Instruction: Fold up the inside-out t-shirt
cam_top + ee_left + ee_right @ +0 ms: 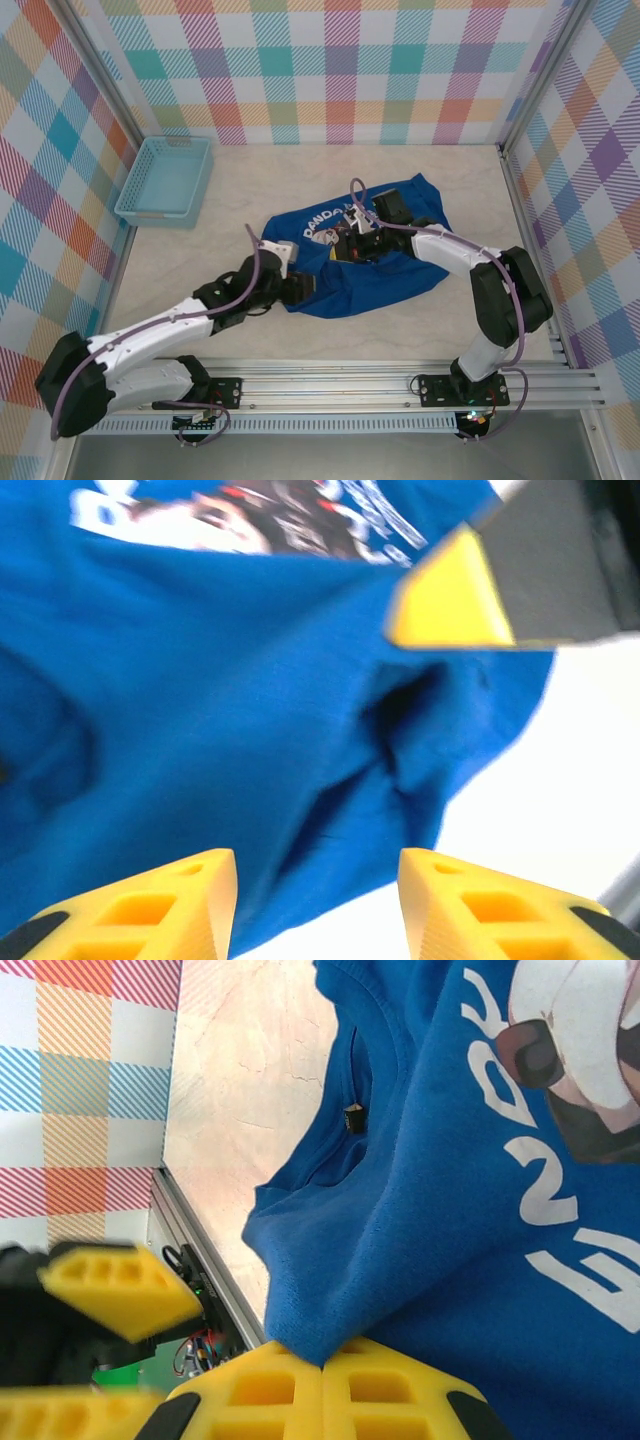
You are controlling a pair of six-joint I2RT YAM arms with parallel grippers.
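T-shirt (400,280) lies bunched at the middle of the bench (250,190); soft, light, limp cloth, best taken at hem or shoulder seams; left hand (316,875) part open at its near-left edge, empty; right hand (322,1358) closed, pinching a fold

A pale, perhaps marbled table (400,180) bears t-shirt (370,288) and basket (165,178).
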